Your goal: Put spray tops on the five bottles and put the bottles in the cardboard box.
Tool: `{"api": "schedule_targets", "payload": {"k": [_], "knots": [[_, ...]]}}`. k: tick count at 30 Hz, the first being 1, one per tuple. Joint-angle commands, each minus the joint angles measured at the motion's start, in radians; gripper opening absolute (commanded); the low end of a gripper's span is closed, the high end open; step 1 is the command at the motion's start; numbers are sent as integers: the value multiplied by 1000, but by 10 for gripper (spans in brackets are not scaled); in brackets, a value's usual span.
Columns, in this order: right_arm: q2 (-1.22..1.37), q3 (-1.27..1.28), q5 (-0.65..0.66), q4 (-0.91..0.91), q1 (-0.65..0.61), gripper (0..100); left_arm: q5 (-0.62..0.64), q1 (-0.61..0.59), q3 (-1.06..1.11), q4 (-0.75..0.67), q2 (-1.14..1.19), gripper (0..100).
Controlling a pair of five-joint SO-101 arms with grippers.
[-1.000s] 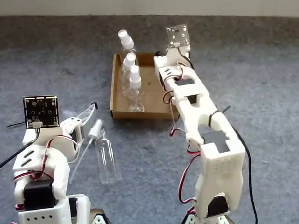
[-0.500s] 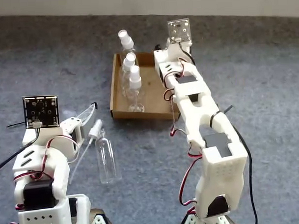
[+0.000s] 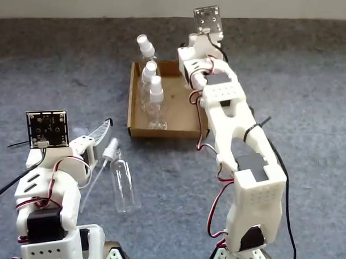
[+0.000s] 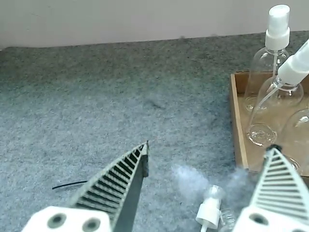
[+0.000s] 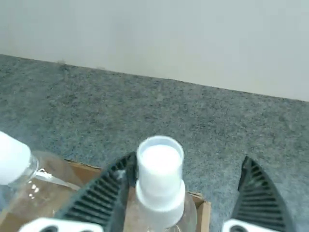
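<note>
step: boxing, four of five bottles look in | right gripper [image 5: 189, 163] jaws wide around capped bottle [image 5: 160, 176] standing in cardboard box [image 3: 133, 108] far corner | left gripper [image 4: 209, 146] wide to the left of last bottle [image 3: 122, 179] lying on carpet [image 3: 308, 102], top seating unclear | next: probably right lifts clear, then last one gets checked and boxed

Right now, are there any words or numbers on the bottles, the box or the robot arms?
None can be read. The bottles are clear with no labels, the cardboard box is plain, and the small board on the left arm has only tiny marks, too small to read.
</note>
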Motion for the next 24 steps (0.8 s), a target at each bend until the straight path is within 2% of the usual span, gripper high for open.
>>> {"api": "schedule_targets", "payload": {"k": [1, 8, 14, 20, 24], "knots": [[-91, -120, 8, 58, 7, 275, 9, -12, -4, -18, -7, 336], [-91, -343, 6, 312, 7, 275, 9, -12, 5, -25, -7, 336], [-91, -662, 2, 746, -21, 272, 9, -12, 8, -35, -7, 336], [-90, -947, 5, 1228, -170, 271, 6, -22, 2, -38, -7, 336], [-77, -989, 0, 1422, -285, 271, 3, -136, -2, -137, -5, 336]]}}
